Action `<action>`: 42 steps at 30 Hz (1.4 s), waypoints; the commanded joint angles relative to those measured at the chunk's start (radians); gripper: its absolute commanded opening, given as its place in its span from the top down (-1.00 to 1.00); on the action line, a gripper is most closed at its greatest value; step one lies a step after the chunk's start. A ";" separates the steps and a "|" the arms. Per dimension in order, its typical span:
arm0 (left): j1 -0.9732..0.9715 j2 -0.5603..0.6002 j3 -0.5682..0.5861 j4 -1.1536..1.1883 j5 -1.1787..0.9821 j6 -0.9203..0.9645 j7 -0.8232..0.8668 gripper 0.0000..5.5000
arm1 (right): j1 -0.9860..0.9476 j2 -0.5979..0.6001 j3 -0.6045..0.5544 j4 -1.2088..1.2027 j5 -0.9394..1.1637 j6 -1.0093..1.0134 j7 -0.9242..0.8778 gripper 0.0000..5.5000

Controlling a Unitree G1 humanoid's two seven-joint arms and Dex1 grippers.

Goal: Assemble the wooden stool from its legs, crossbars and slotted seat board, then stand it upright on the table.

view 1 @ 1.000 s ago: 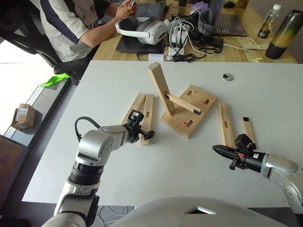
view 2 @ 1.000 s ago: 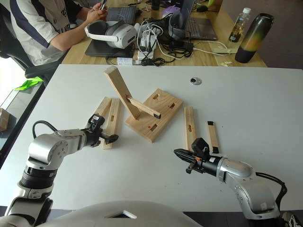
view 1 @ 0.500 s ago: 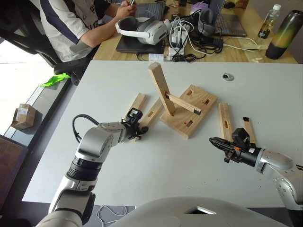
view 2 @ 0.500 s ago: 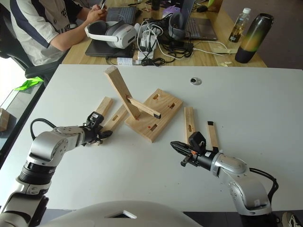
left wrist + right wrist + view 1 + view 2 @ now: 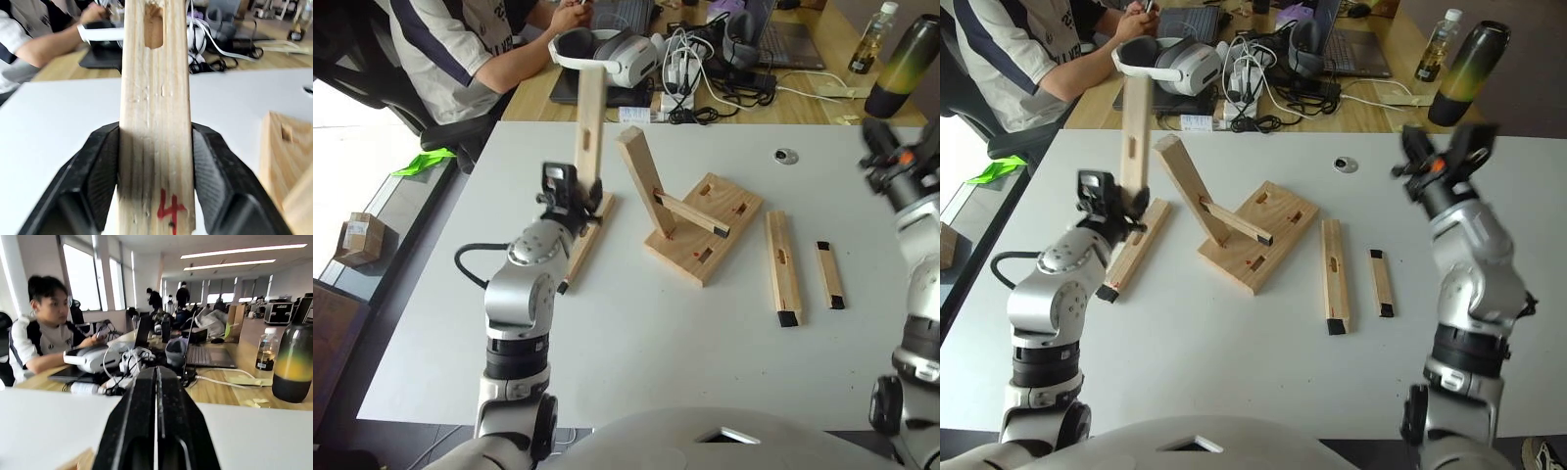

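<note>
Early stage: the seat board (image 5: pixel 720 235) mid-table carries one leg (image 5: pixel 644 181) and crossbar (image 5: pixel 690 213), the left gripper (image 5: pixel 571 204) clamps a second leg (image 5: pixel 590 117) upright beside it, the right gripper (image 5: pixel 156 382) is closed, empty; three pieces (image 5: pixel 782 264) lie loose

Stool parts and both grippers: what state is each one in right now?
Left gripper: shut on the held leg.
Held leg: upright.
Leg by left arm: lying flat, loose.
Seat board: lying flat, slots up.
Leaning leg: standing tilted in the seat board.
Crossbar: joined to the leaning leg.
Leg right of board: lying flat, loose.
Short crossbar: lying flat, loose.
Right gripper: shut, empty.
</note>
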 commanded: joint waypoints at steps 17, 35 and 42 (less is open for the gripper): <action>-0.363 0.236 -0.227 0.324 0.215 -1.028 -0.461 0.27 | -0.451 0.222 0.202 -0.152 0.376 0.268 0.208 0.03; -0.319 0.246 -0.213 0.339 0.212 -1.050 -0.520 0.27 | -0.395 0.136 0.134 -0.210 0.541 0.386 0.196 0.63; -0.339 0.223 -0.210 0.339 0.251 -1.069 -0.486 0.14 | -0.387 0.146 0.121 -0.210 0.554 0.368 0.172 0.64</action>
